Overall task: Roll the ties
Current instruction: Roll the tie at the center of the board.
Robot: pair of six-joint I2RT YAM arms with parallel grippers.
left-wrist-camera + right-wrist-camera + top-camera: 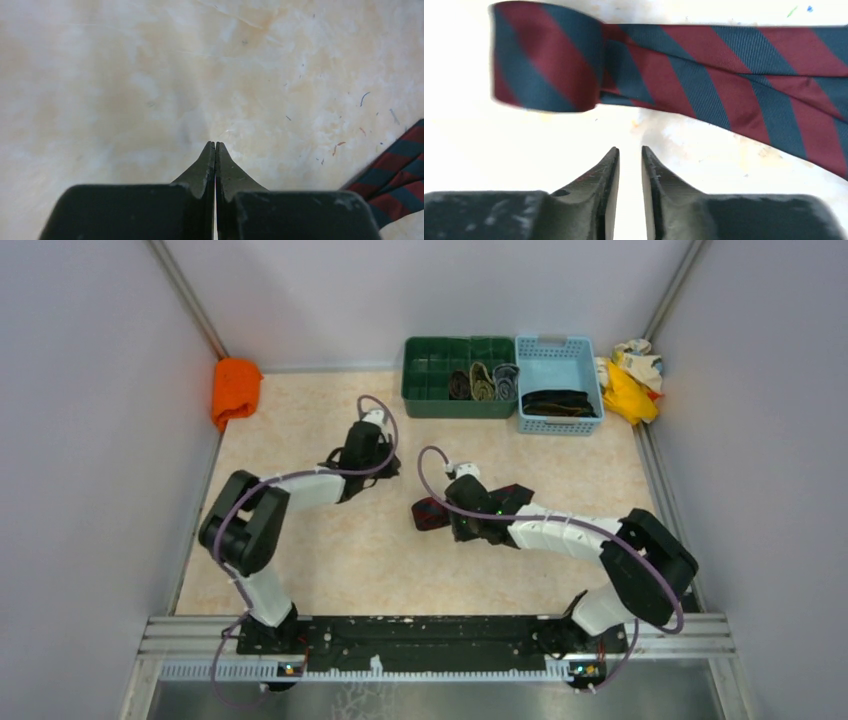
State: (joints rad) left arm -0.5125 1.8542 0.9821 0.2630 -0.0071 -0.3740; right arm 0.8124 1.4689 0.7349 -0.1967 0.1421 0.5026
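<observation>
1. Just ahead of my right gripper [630, 150], the striped tie [704, 65] is woven cloth, finely ribbed and matt.
2. Its fingers [659, 175] look like matt black plastic, scuffed.
3. Under my left gripper [215, 143], the tabletop [125, 75] is smooth and marbled.

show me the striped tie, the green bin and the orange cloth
red and navy striped tie [704, 75], right wrist view, middle of the flat strip
green bin [440, 408], top view, front wall
orange cloth [236, 388], top view, centre of the bundle
</observation>
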